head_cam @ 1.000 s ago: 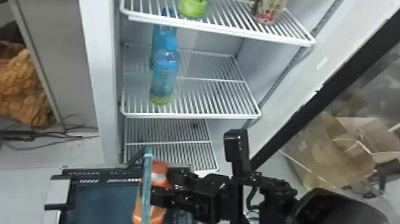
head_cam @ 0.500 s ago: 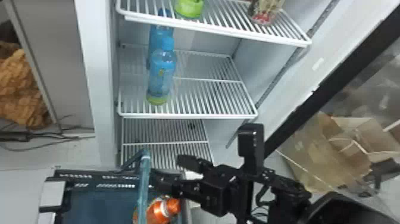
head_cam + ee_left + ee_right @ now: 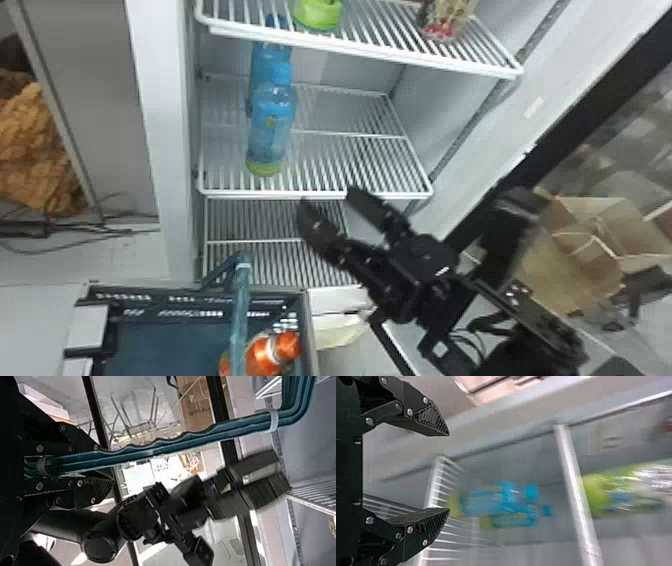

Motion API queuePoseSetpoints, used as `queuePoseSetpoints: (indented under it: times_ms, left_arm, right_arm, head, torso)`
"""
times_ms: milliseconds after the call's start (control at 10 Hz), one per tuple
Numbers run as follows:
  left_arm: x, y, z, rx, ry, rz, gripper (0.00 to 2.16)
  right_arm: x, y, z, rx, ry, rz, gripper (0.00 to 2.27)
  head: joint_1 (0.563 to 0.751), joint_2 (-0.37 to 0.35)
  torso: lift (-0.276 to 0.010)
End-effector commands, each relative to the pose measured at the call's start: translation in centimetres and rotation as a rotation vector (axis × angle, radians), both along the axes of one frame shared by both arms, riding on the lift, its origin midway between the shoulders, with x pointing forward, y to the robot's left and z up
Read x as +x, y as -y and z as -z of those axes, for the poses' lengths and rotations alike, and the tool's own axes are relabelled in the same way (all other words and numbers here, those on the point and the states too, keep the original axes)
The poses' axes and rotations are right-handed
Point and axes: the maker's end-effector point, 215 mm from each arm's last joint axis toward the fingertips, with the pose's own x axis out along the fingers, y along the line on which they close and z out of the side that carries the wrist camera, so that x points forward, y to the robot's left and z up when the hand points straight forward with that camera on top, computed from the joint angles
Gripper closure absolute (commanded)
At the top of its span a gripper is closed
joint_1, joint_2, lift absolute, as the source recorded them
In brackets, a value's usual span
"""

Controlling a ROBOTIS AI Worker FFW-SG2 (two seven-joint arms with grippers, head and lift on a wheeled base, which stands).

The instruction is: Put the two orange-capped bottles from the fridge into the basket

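Standing well apart, the jaws of the right gripper (image 3: 327,197) are spread with nothing between them, in both the head view and the right wrist view. They point forward and a little to the left, angled toward the fridge, with their tips seen against the lower shelves. Behind them the right arm (image 3: 532,335) extends back to the robot's right and to the bottom edge of the head view. The jaws of the left gripper (image 3: 107,461) are clenched on the teal handle (image 3: 158,447), which passes between the two fingers.

One orange-capped bottle (image 3: 265,352) is in the basket (image 3: 309,327), near its right wall; contact with that wall cannot be confirmed. It lies aslant, cap end to the right and farther from the robot. Cap and body are both bright orange, with a pale band around the neck. The handle crosses in front of its lower part, and the base end is partly hidden.

Beyond, in the fridge (image 3: 167,125), two blue bottles (image 3: 272,120) stand upright on the middle shelf (image 3: 350,160), one behind the other. The nearer has a yellow-green base. A lime-green container (image 3: 318,14) is on the shelf above.
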Motion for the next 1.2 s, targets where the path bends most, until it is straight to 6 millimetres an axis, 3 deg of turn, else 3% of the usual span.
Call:
queuePoseSetpoints:
  times_ms: [0, 200, 400, 500, 800, 1100]
  left_arm:
    - [0.0, 0.0, 0.0, -0.001, -0.002, -0.001, 1.19]
    - [-0.1, 0.0, 0.1, 0.002, -0.003, 0.001, 1.19]
    - [-0.2, 0.0, 0.2, 0.006, -0.004, 0.004, 1.19]
    - [-0.2, 0.0, 0.2, 0.006, -0.004, 0.004, 1.19]
    - [-0.2, 0.0, 0.3, 0.009, -0.004, 0.006, 1.19]
    - [-0.2, 0.1, 0.3, 0.008, -0.003, 0.005, 1.19]
  right_arm:
    - [0.6, 1.2, -3.8, 0.045, 0.146, 0.067, 0.43]
    - [1.4, 3.6, -5.4, 0.042, 0.261, 0.158, 0.43]
    - [1.6, 6.3, -5.2, 0.006, 0.320, 0.259, 0.43]
    - [1.5, 7.3, -4.5, -0.030, 0.312, 0.289, 0.43]
    - [1.9, 10.2, -0.2, -0.129, 0.263, 0.339, 0.43]
    - [1.9, 10.4, -0.1, -0.127, 0.268, 0.346, 0.44]
  head:
    - [0.695, -0.350]
    - [0.695, -0.350]
    - [0.695, -0.350]
    - [0.695, -0.350]
    - [0.695, -0.350]
    - [0.695, -0.350]
  torso:
    - [-0.235]
    - [-0.235]
    - [-0.235]
    - [-0.235]
    - [-0.235]
    - [-0.235]
